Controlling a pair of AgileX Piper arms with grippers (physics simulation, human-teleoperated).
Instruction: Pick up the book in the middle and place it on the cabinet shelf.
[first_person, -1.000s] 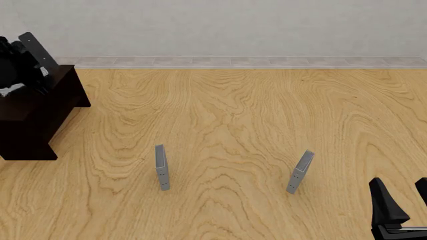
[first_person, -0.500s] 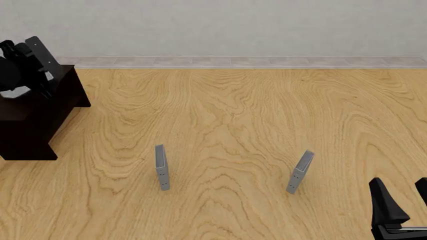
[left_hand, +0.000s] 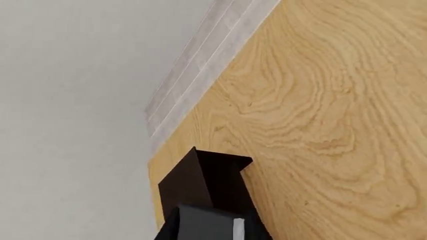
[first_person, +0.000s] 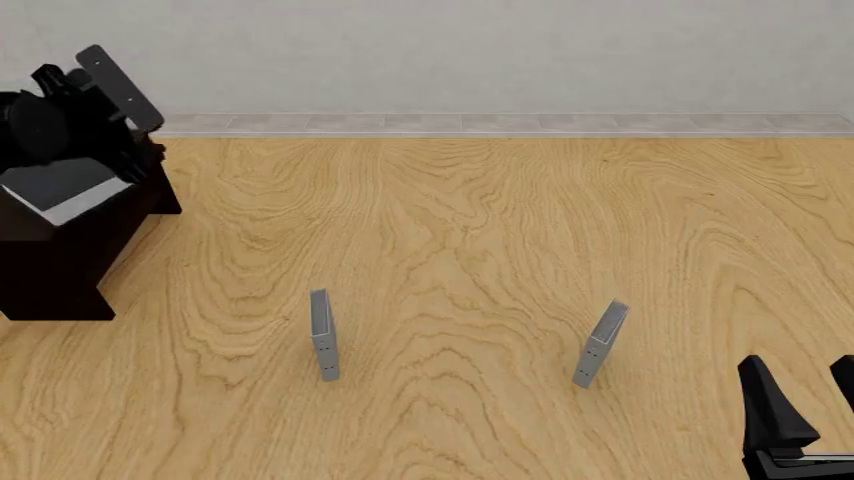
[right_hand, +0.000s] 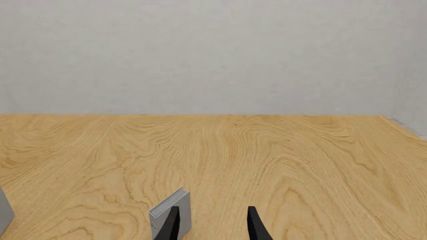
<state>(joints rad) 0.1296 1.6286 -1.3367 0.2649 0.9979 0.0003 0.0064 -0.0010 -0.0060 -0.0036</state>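
At upper left of the front view, the left gripper is lifting away from the cabinet shelf. It is sitting higher and further right in the frame than half a second ago, and its long flat finger is now tilting up clear of the cabinet's top.

Item, the book: lying tilted on the cabinet top at far left, grey-black cover and white page edge now showing in full, where a second ago only a sliver of white was visible under the arm. In the left wrist view the book is sitting at the bottom edge, with the cabinet corner beyond it.

Item, left gripper state: no longer appearing to be on the book, but whether its fingers are spread or together cannot be told from either view.

Item, the right gripper: resting at lower right of the front view, fingers apart, holding nothing, unmoved over the last second.

Item, two thin grey books, one left of centre and one right of centre: standing upright on the table, well apart, unchanged.

Assessment: the placing appears done, with the arm withdrawing; the book's tilt is suggesting it may not be lying fully flat.
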